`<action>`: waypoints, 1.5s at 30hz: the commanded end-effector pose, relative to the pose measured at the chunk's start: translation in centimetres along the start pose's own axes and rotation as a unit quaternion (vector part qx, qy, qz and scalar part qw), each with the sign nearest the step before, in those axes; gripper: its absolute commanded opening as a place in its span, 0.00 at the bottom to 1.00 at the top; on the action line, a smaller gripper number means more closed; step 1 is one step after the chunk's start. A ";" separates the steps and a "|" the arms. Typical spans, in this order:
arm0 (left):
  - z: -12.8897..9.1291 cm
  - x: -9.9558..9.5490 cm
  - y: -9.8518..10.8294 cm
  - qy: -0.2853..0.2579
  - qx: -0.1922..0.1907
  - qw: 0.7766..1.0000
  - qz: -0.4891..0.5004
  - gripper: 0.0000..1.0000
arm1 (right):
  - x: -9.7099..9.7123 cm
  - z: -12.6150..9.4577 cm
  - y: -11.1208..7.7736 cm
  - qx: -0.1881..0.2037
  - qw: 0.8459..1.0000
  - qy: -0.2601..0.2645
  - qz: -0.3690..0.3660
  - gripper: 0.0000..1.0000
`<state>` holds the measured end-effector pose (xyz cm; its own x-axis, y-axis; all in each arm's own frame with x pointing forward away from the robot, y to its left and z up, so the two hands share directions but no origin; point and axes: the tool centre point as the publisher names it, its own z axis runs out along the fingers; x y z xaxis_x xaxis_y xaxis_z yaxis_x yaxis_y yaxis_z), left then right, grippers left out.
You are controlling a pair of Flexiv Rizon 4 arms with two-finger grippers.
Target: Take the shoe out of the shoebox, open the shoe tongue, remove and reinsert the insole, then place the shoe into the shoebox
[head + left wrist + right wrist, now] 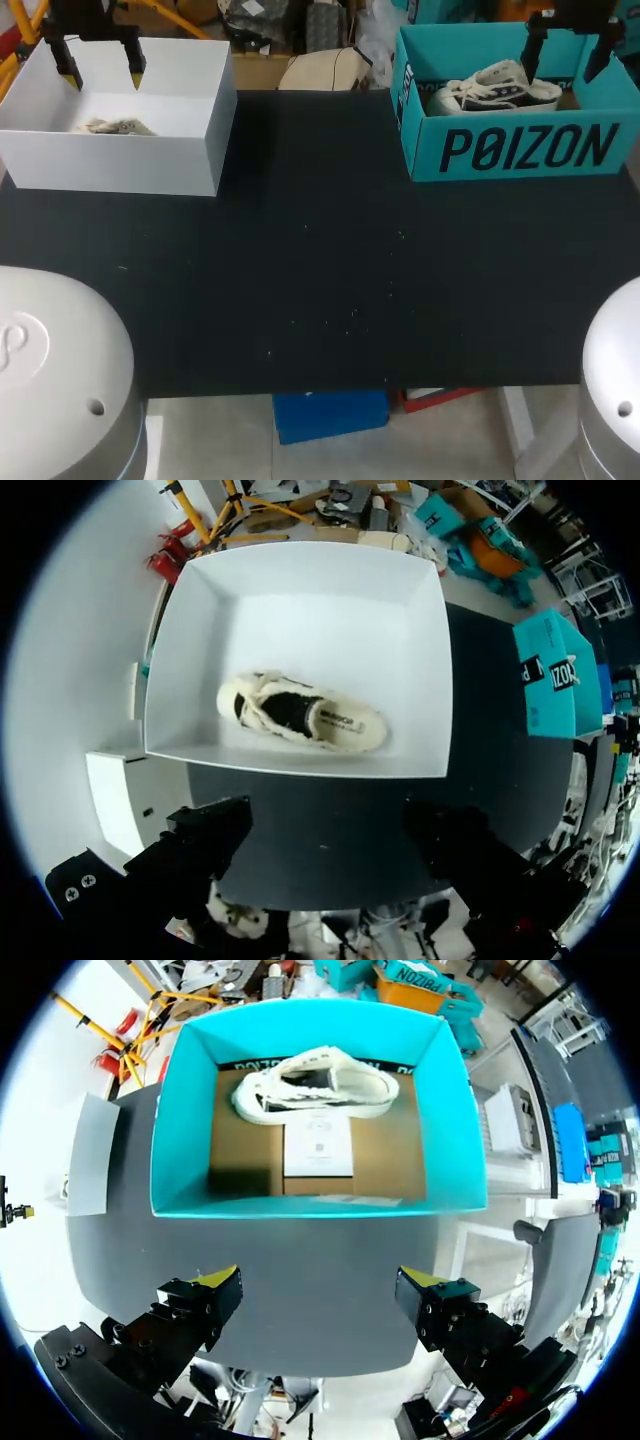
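A teal shoebox (520,150) stands at the table's back right with a white and dark sneaker (495,88) lying inside. My right gripper (565,55) hangs above it, open and empty. Seen from the right wrist, the sneaker (315,1085) lies against the far wall of the teal box (180,1130), well ahead of my gripper (318,1285). At the back left stands a white box (150,165) holding a cream shoe (112,127). My left gripper (103,72) is open above it. From the left wrist, this shoe (300,715) lies upright ahead of the gripper (330,830).
The black table (320,250) stretches between the two boxes and the near edge. A white card (318,1148) lies on the brown floor of the teal box beside the sneaker. My arms' grey bases (50,370) (615,380) fill the near corners.
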<state>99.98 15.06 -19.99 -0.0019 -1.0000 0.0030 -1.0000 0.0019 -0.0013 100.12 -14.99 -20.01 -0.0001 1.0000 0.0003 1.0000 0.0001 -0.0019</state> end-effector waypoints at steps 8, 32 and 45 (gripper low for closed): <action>0.0 0.0 0.0 0.000 0.000 1.000 0.000 1.00 | 0.0 0.0 0.0 0.000 1.000 0.000 0.000 1.00; 0.0 0.0 0.0 0.000 0.000 1.000 0.000 1.00 | 0.0 0.0 0.0 0.000 1.000 0.000 0.000 1.00; 0.0 0.0 0.0 0.000 0.000 1.000 0.000 1.00 | 1.3 -1.2 1.6 -0.077 0.982 -0.011 -0.172 1.00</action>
<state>99.99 15.06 -20.02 -0.0030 -1.0000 0.0053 -1.0000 0.0030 -0.0027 101.49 -14.10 -19.28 -0.0850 0.9963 0.0104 0.9953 0.0844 0.0477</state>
